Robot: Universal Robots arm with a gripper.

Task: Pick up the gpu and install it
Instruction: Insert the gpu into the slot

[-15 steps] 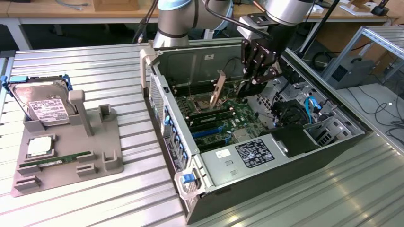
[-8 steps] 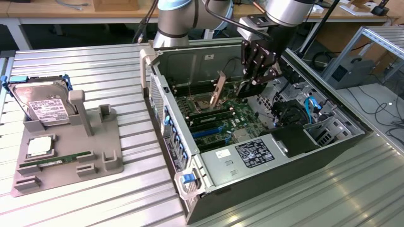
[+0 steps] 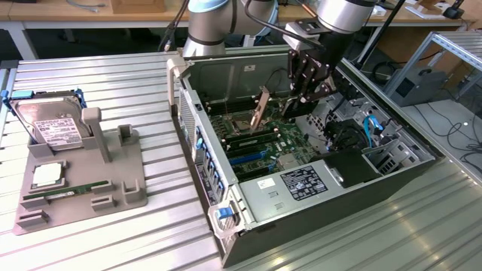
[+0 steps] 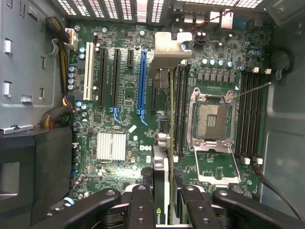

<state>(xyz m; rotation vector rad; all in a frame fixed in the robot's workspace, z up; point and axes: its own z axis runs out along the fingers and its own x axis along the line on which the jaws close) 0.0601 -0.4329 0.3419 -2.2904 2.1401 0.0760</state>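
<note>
The claw (image 4: 164, 202) is clamped on the graphics card (image 4: 164, 124), which juts out ahead of it on edge over the motherboard (image 4: 119, 95) inside the open computer case (image 3: 226, 226), likely so its lower edge can meet a slot beneath.

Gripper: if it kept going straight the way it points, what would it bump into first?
The gripper is shut on the gpu, which sticks out ahead of it. So the card would probably reach the motherboard first, just beside the blue slot. Exact depth is unclear.
</note>
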